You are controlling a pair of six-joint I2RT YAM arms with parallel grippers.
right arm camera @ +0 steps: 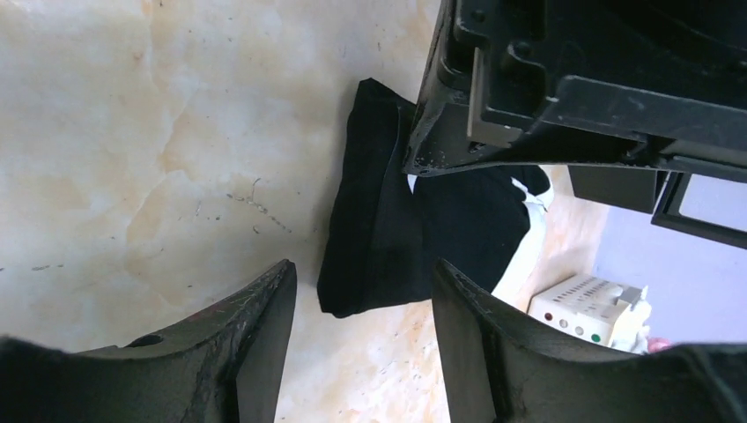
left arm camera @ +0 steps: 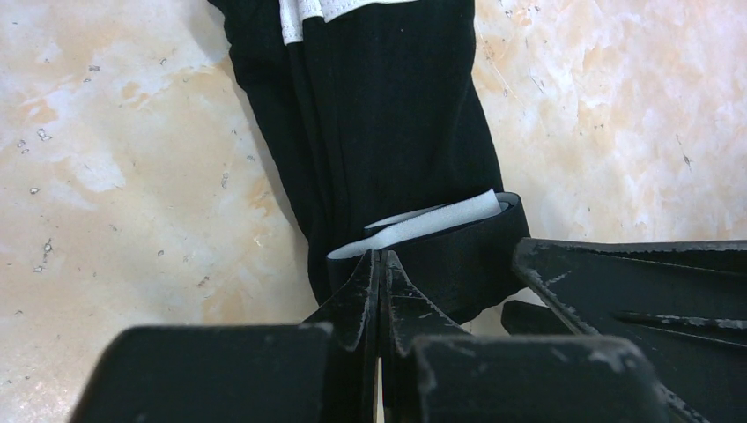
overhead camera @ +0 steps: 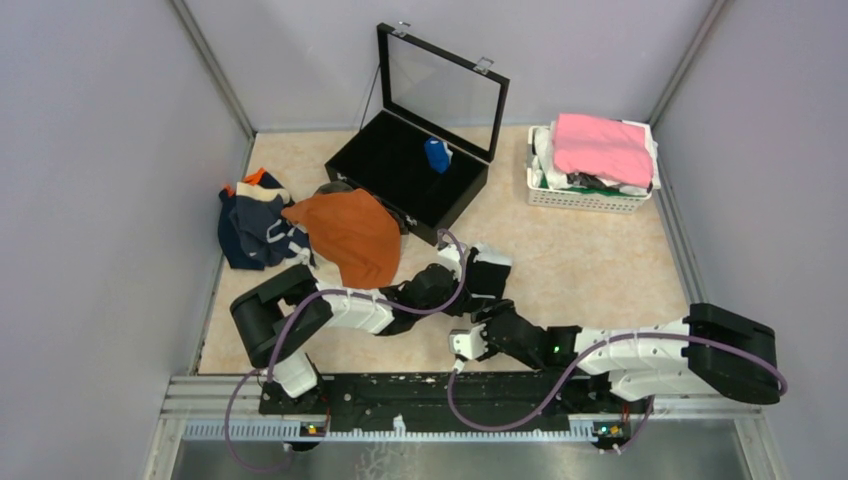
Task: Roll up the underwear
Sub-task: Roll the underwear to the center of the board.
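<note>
1. Beige marbled table [overhead camera: 590, 260]: everything you are working with lies on it, inside grey walls.
2. Black case [overhead camera: 385, 165]: it stands at the back centre with its glass lid [overhead camera: 440, 85] propped up.
3. White basket [overhead camera: 585, 198]: you will find it at the back right, well apart from the case, with a folded pink cloth [overhead camera: 603, 145] on top of its contents.
4. Orange underwear [overhead camera: 350, 235]: it is spread flat just in front of the case's left corner, and its left edge touches the navy pile [overhead camera: 255, 225], a crumpled heap at the left wall.
5. Black underwear [left arm camera: 396, 132]: this piece lies at the table's middle, near the front, between your two wrists. It is folded into a long narrow strip, its near end is turned over, and a white band [left arm camera: 432, 220] shows along that fold.
6. Left gripper [left arm camera: 380, 264]: your fingers are pressed fully together, with their tips at the turned-over end of the black underwear. You cannot tell from the wrist view whether cloth is caught between them.
7. Right gripper [right arm camera: 361, 269]: your fingers stand apart and hold nothing. They hover over the table just beside the strip's end, under the left wrist.
8. Blue roll [overhead camera: 437, 154]: one small rolled piece sits in the case at its right side.
</note>
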